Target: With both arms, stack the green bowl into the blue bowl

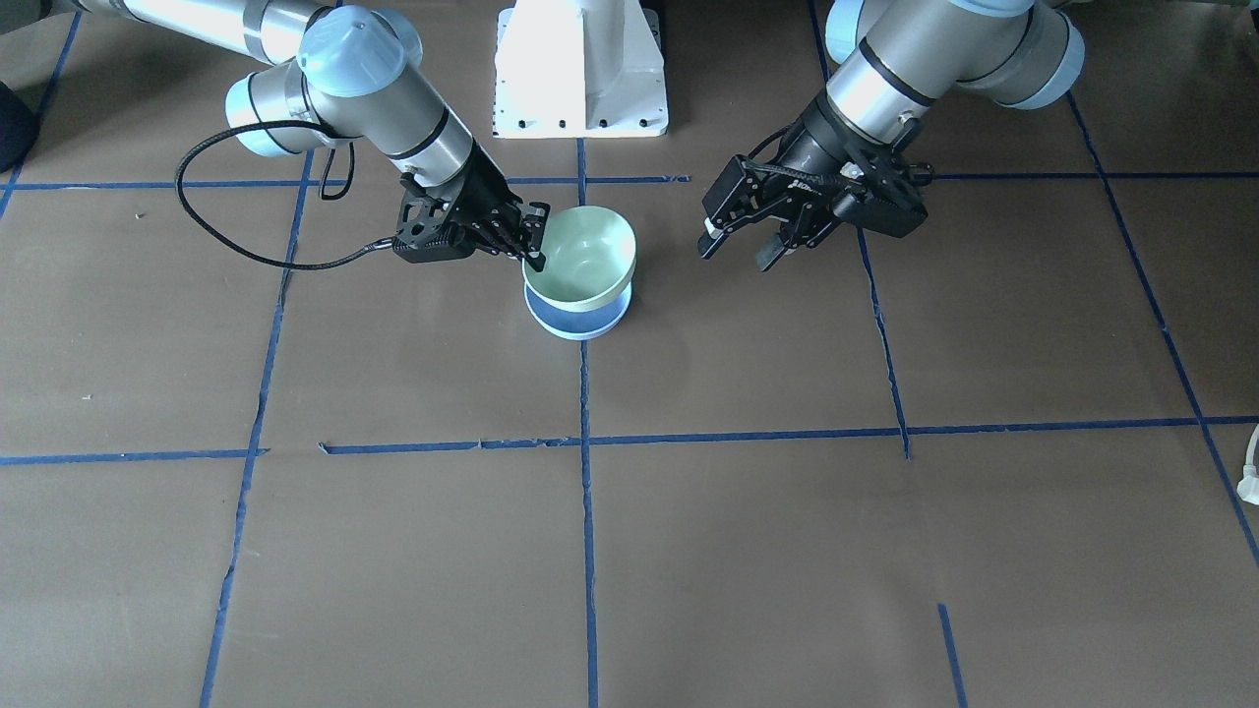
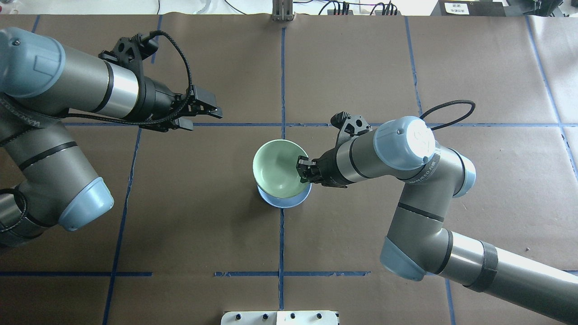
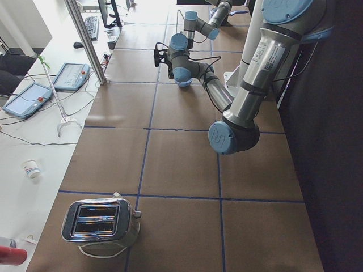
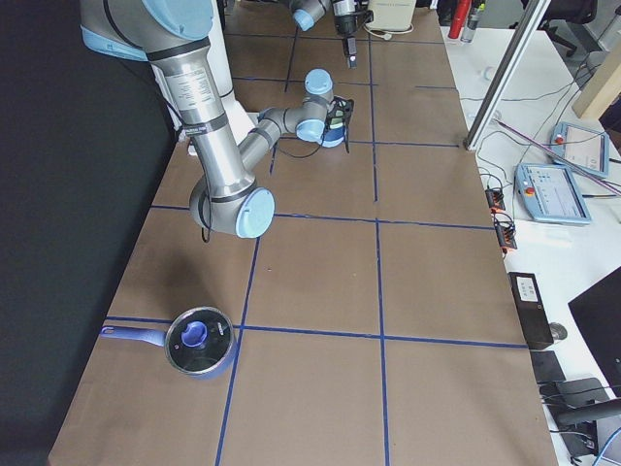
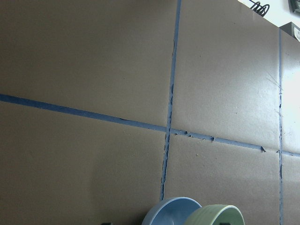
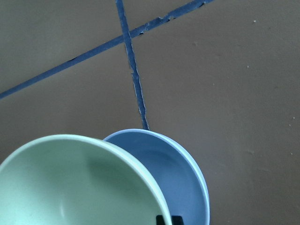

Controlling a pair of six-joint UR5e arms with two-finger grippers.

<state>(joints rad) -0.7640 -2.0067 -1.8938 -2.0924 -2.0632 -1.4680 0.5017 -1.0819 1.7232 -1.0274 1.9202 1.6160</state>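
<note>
The green bowl (image 1: 580,254) (image 2: 276,167) hangs tilted over the blue bowl (image 1: 580,324) (image 2: 285,201), which stands on the table near the middle tape line. The green bowl's base is down inside the blue rim; I cannot tell if they touch. My right gripper (image 1: 534,248) (image 2: 301,168) is shut on the green bowl's rim. My left gripper (image 1: 740,253) (image 2: 203,118) is open and empty, held above the table well off to the side. The right wrist view shows the green bowl (image 6: 70,187) over the blue bowl (image 6: 185,178); the left wrist view shows both bowls' rims at its bottom edge.
The white pedestal base (image 1: 580,69) stands at the robot's edge of the table. A toaster (image 3: 102,224) is at the table's far left end and a lidded pot (image 4: 199,342) at the far right end. Blue tape lines cross the brown tabletop (image 1: 748,551).
</note>
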